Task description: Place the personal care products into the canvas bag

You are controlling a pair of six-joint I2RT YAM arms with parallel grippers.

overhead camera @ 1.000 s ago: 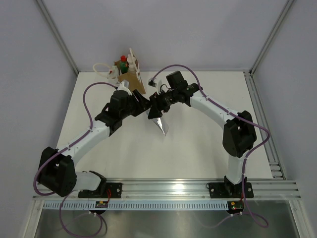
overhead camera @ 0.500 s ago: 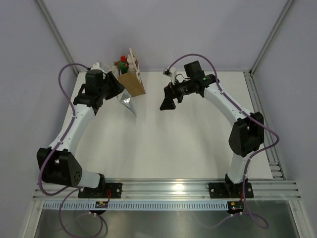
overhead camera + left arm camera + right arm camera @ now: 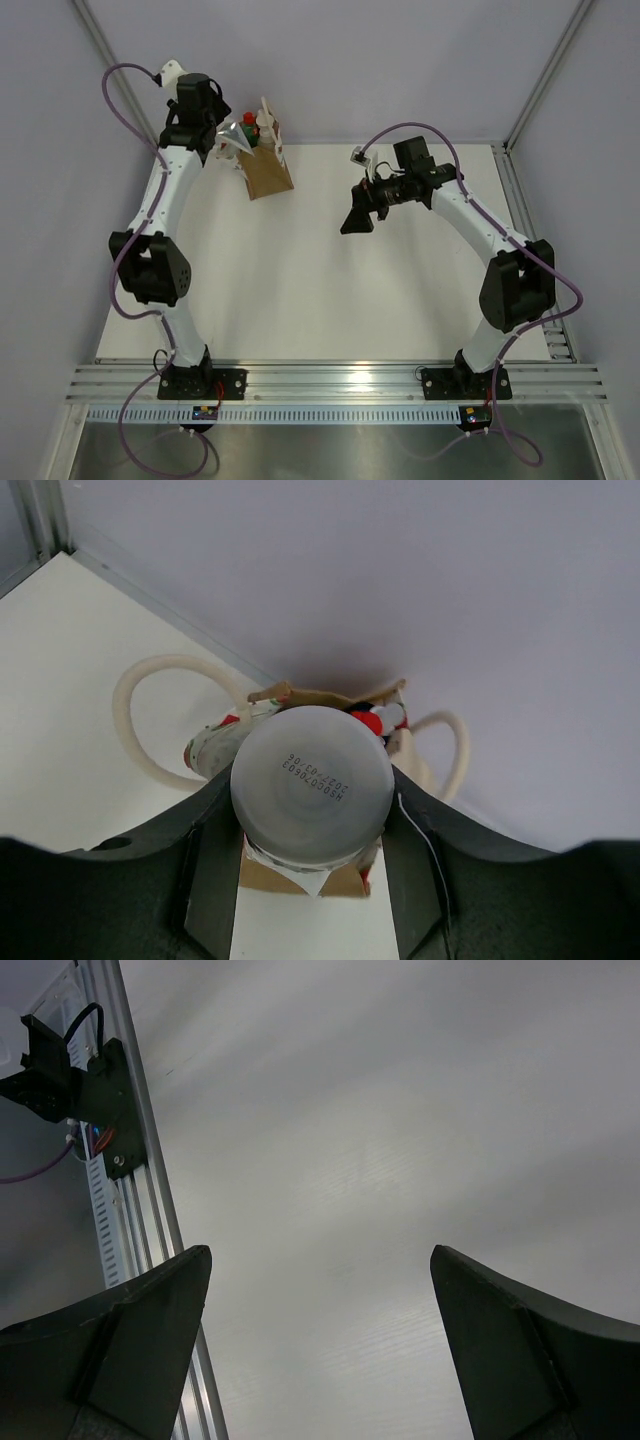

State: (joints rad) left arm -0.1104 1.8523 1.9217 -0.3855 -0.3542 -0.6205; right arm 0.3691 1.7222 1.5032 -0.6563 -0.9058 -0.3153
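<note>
The left gripper [image 3: 222, 138] is holding the silver-grey flat tube [image 3: 312, 785] high over the far left corner of the table [image 3: 330, 300]. Its two fingers are pressing on the sides of the tube, closed only as far as the tube's body is allowing. In the left wrist view the tube is pointing away from the camera, with its round end toward the lens, and the canvas bag [image 3: 268, 175] is showing directly behind it. I am judging that the arm is carrying the tube lengthwise like this so that it is going into the mouth end first, not catching the rim or a white loop handle [image 3: 170, 715]. Whether its far end is already inside the mouth, I cannot tell.

The green red-capped squeeze bottle [image 3: 248, 121] and the beige pump bottle [image 3: 266, 120] are standing in the bag, their tops sticking out. The right gripper [image 3: 320, 1260] is hanging above the table well apart from the bag, jaws spread wide and holding nothing, probably to be leaving room for the left arm
</note>
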